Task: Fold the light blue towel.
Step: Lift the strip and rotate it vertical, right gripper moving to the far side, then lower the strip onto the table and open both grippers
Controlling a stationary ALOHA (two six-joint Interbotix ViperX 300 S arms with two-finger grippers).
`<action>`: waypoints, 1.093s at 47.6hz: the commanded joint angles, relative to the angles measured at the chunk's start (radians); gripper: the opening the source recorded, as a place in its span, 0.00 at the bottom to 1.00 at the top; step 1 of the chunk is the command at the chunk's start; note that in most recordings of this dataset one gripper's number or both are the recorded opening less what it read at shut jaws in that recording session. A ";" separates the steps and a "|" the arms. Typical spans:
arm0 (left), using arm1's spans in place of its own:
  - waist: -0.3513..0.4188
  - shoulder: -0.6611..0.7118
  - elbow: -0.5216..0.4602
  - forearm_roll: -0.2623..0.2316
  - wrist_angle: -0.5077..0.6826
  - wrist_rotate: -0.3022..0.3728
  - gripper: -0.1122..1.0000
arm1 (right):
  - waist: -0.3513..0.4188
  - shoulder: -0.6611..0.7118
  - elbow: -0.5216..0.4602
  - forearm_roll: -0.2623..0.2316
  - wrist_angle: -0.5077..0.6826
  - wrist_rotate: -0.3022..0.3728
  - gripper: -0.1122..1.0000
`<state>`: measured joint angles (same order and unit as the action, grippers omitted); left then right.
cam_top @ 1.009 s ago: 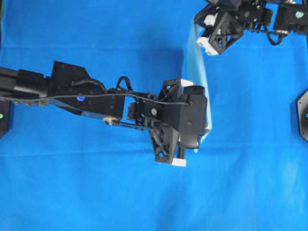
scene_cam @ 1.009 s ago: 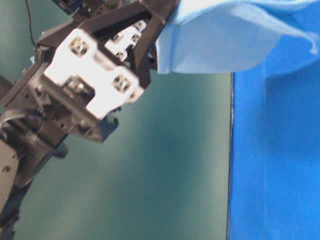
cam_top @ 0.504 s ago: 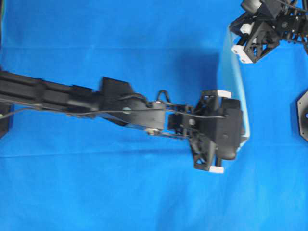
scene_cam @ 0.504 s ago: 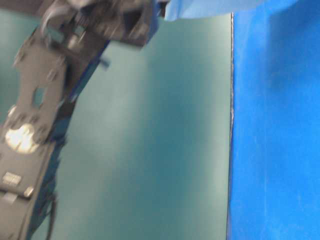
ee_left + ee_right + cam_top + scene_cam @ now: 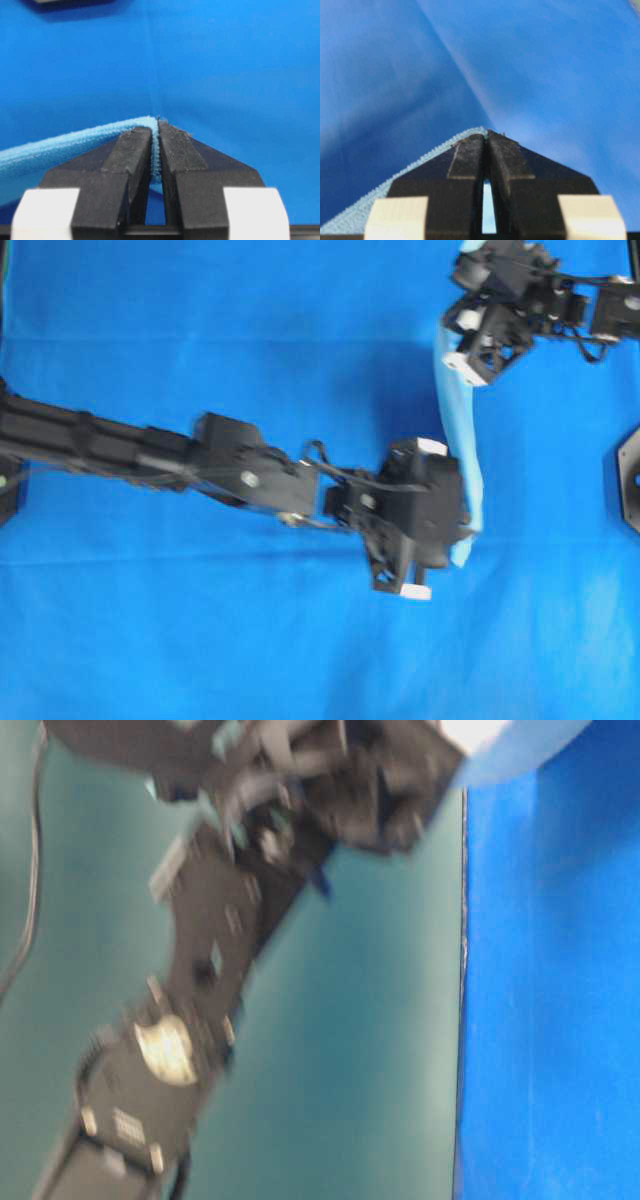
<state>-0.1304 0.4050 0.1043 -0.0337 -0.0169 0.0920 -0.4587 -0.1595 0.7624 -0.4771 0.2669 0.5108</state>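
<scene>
Left gripper (image 5: 155, 131) clenched on hem of the light blue towel (image 5: 70, 145), edge pinched between its fingertips (image 5: 132, 142), cloth trailing off to its left. Right gripper (image 5: 486, 137) also clamped on a towel corner, fabric running down-left from it. Overhead: towel (image 5: 458, 430) hangs as a narrow strip stretched between both grippers, above the blue table (image 5: 200, 640).

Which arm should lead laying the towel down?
Neither alone. The left end effector and right end effector each pinch an edge of the thin pale sky-blue microfibre towel, hanging between them; lower both together.
</scene>
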 commanded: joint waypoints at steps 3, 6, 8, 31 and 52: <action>-0.060 -0.117 0.158 -0.005 -0.141 -0.049 0.13 | -0.005 0.107 -0.103 -0.011 -0.071 0.002 0.12; -0.066 -0.152 0.245 -0.005 -0.196 -0.086 0.13 | 0.014 0.156 -0.143 -0.011 -0.081 0.002 0.12; -0.071 -0.169 0.288 -0.005 -0.221 -0.106 0.13 | 0.025 0.184 -0.167 -0.011 -0.081 0.002 0.12; -0.097 -0.206 0.426 -0.005 -0.259 -0.152 0.13 | 0.087 0.247 -0.244 -0.012 -0.083 -0.006 0.12; -0.086 -0.206 0.420 -0.003 -0.256 -0.143 0.60 | 0.091 0.247 -0.242 -0.037 -0.112 -0.021 0.44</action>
<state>-0.2071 0.2240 0.5430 -0.0399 -0.2623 -0.0583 -0.3636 0.1012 0.5430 -0.4970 0.1657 0.4924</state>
